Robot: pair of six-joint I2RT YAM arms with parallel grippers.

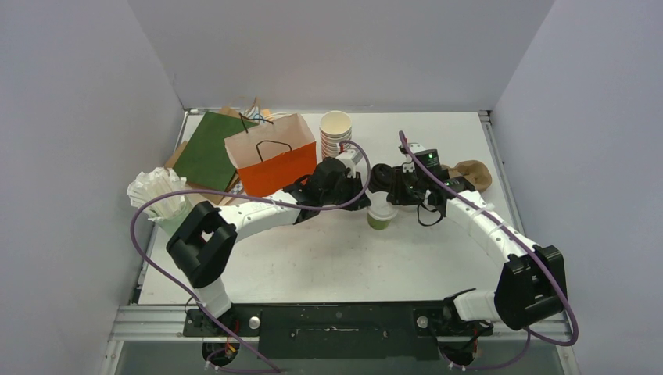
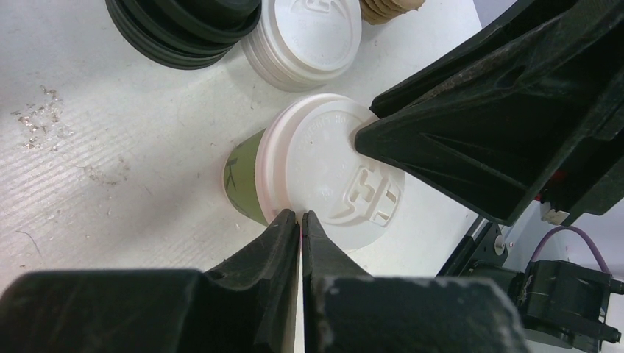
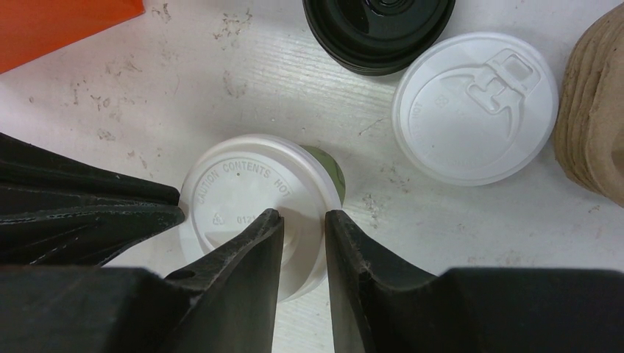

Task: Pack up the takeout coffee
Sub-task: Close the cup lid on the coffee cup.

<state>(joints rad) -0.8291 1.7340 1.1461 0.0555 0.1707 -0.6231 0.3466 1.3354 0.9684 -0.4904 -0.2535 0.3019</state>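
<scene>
One takeout coffee [image 1: 381, 212] stands mid-table, olive-green sides under a white lid [image 2: 324, 173]. My left gripper [image 2: 300, 215] is shut, its tips resting at the near rim of that lid; I cannot tell whether the rim is pinched. My right gripper [image 3: 303, 215] hangs over the same lid [image 3: 246, 184] from the other side, jaws a narrow gap apart: one finger sits above the lid's top and the other at its outer rim. Each wrist view shows the other arm's fingers against the lid.
An orange paper bag [image 1: 272, 156] and a green bag [image 1: 207, 148] sit at the back left beside a white paper bundle [image 1: 156, 194]. Lidless white cups [image 1: 335, 133] are stacked behind the arms. Loose black lids [image 3: 379, 26], white lids [image 3: 474, 107] and brown cardboard cup carriers lie close by.
</scene>
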